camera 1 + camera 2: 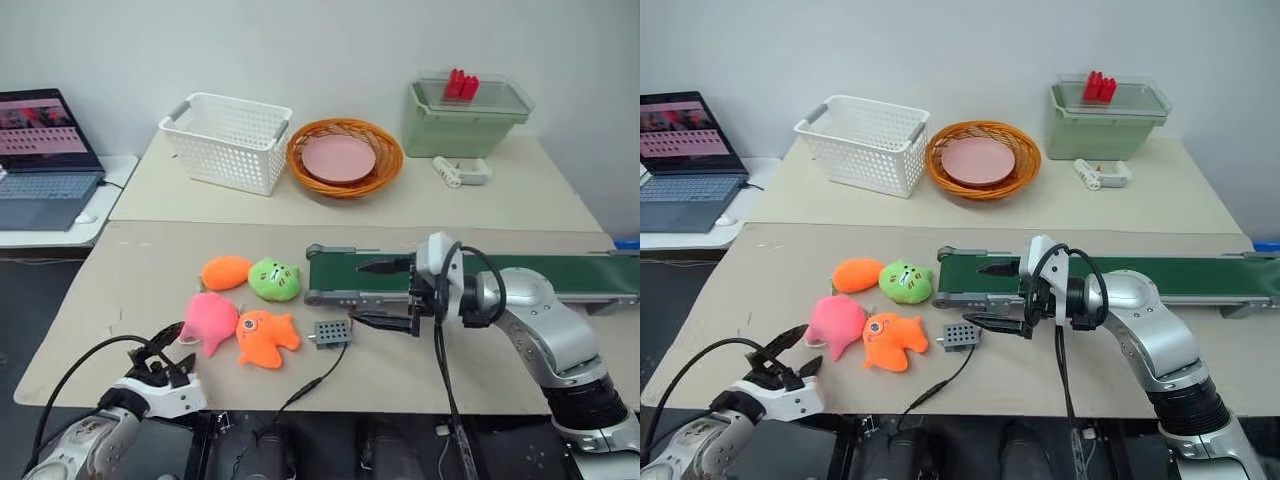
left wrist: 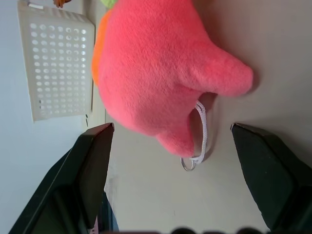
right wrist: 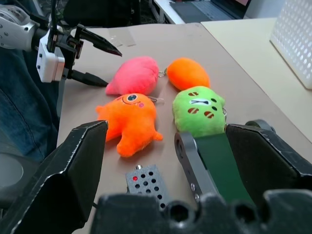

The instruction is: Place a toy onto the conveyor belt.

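The toy (image 1: 208,320) is a pink plush lying on the table near the front left, with a small cord loop at its tail. My left gripper (image 1: 180,345) is open just short of it, low over the front edge. In the left wrist view the toy (image 2: 156,73) lies ahead of the two spread fingers (image 2: 92,170), not between them. The conveyor belt (image 1: 540,275) runs dark green across the right half of the table. Over its left end my right gripper (image 1: 357,293) hangs open and holds nothing.
An orange plush fish (image 1: 265,338), a green cat-face plush (image 1: 274,279) and an orange oval plush (image 1: 225,271) crowd around the toy. A small grey box (image 1: 332,333) with a cable lies by the belt's end. At the back: white basket (image 1: 228,140), wicker basket (image 1: 344,157), green bin (image 1: 467,112), laptop (image 1: 40,155).
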### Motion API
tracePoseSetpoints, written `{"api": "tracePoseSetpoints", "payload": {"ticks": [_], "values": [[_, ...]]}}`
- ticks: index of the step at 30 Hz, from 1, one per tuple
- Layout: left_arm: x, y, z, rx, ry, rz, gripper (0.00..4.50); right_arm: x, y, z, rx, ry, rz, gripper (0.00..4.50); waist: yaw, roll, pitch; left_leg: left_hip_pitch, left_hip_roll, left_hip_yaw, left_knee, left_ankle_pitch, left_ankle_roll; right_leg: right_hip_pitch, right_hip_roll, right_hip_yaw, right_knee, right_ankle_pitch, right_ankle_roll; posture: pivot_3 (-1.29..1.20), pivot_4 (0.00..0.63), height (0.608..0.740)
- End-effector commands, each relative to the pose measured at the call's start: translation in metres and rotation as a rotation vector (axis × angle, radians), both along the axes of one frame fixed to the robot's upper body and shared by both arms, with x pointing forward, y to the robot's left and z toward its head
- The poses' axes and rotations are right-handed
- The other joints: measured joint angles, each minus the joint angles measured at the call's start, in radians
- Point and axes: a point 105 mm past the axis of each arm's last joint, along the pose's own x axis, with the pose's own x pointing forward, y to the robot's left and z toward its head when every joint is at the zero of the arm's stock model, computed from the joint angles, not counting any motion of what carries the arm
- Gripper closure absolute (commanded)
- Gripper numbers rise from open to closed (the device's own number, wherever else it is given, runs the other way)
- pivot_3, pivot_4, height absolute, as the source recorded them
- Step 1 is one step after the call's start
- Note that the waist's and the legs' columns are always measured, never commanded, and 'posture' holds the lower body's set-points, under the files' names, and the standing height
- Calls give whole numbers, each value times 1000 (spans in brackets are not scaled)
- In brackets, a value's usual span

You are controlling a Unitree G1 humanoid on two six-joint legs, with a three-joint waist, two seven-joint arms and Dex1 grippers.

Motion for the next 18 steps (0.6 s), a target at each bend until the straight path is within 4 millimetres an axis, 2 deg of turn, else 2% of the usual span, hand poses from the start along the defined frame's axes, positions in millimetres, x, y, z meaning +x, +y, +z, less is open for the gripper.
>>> {"api": "tracePoseSetpoints", "payload": {"ticks": [1, 8, 17, 18], "values": [[18, -3, -7, 23, 7, -15, 384, -2, -1, 15, 25, -57, -13, 0, 8, 3, -2, 0, 0, 0, 0, 0, -1, 0, 0, 0, 0, 0, 0, 0, 150, 740], [49, -15, 1, 25, -36, -51, 384, -1, -2, 16, 28, -66, -25, 0, 2, 3, -4, -1, -1, 2, 1, 4, 5, 2, 0, 1, 4, 1, 1, 0, 150, 740], [52, -20, -8, -49, -1, -33, 384, -2, -3, 21, 32, -81, -42, 0, 7, 4, -5, 0, -1, 2, 1, 4, 5, 2, -1, 0, 6, 1, 2, 0, 150, 740], [52, -20, -8, -55, 2, -31, 645, -2, -3, 21, 32, -81, -43, 0, 7, 4, -5, 0, -1, 2, 1, 4, 5, 3, -1, 0, 6, 1, 2, 0, 150, 740]]}}
